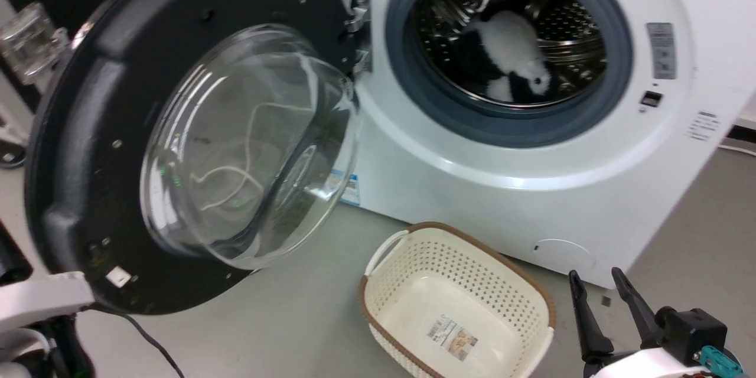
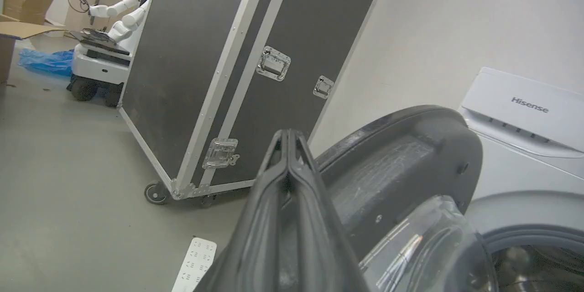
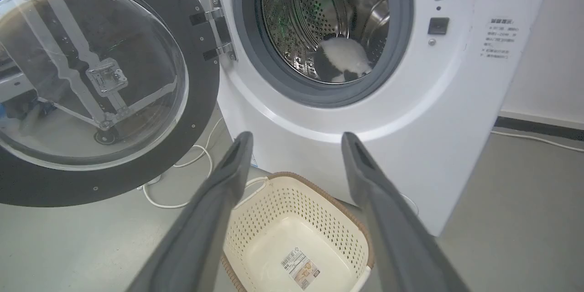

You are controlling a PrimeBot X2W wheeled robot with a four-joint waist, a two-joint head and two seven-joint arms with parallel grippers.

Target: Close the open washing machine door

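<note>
Noted washing machine door (image 1: 77,130) hanging wide open. left gripper (image 2: 288,141), fingers pressed together, sat by its rim, likely to push; right gripper (image 3: 296,141) idle, fingers apart.

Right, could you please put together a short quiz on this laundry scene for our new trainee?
1. True or false: the door is latched shut against the washing machine.
2. What lies inside the drum? A) a black-and-white soft toy B) a red towel C) nothing at all
3. Fill the gap: the right hand is ____ (open or shut).

Key: 1. False, the door is swung wide open on its hinge. 2. A, the soft toy sits low in the drum. 3. Open, with a clear gap between the two fingers.
</note>
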